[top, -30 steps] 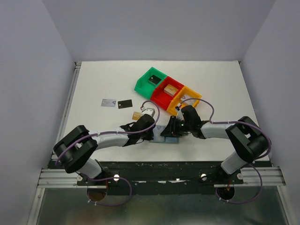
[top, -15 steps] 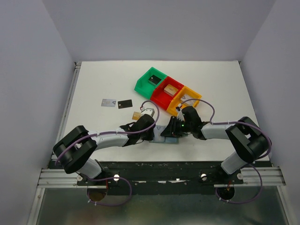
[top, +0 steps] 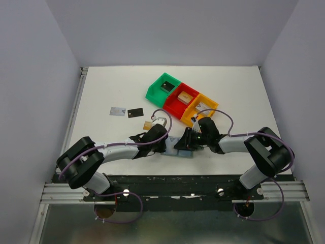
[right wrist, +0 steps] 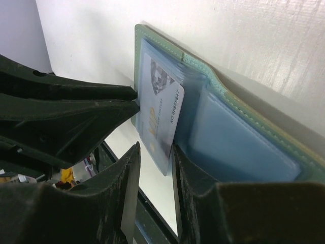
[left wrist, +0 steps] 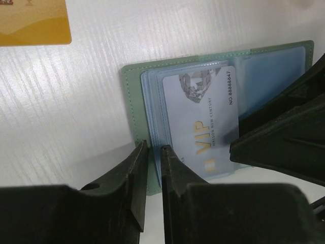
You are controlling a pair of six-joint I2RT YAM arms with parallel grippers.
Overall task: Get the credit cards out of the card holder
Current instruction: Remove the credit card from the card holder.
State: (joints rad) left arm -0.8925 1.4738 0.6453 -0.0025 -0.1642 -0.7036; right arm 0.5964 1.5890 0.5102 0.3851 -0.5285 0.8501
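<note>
The card holder [top: 187, 153] lies open on the table's near middle, grey-blue inside with a green rim [left wrist: 133, 96]. A silver-grey VIP card [left wrist: 203, 127] sticks partway out of its left panel. My left gripper [left wrist: 154, 150] is shut on the near edge of that panel's sleeves; it also shows in the top view [top: 166, 145]. My right gripper [right wrist: 156, 150] is open a little, its jaws either side of the VIP card's [right wrist: 161, 109] lower corner. On the table lie a tan-gold card [top: 149, 125], a black card [top: 135, 113] and a silver-grey card [top: 118, 111].
Green [top: 163, 87], red [top: 181, 98] and orange [top: 202, 108] bins stand in a row behind the right arm, cards in them. The tan-gold card [left wrist: 30, 23] lies just beyond the holder's left side. The table's front edge is close below the holder.
My right wrist has shifted slightly to the right. The left arm, the holder and the loose cards have not moved.
</note>
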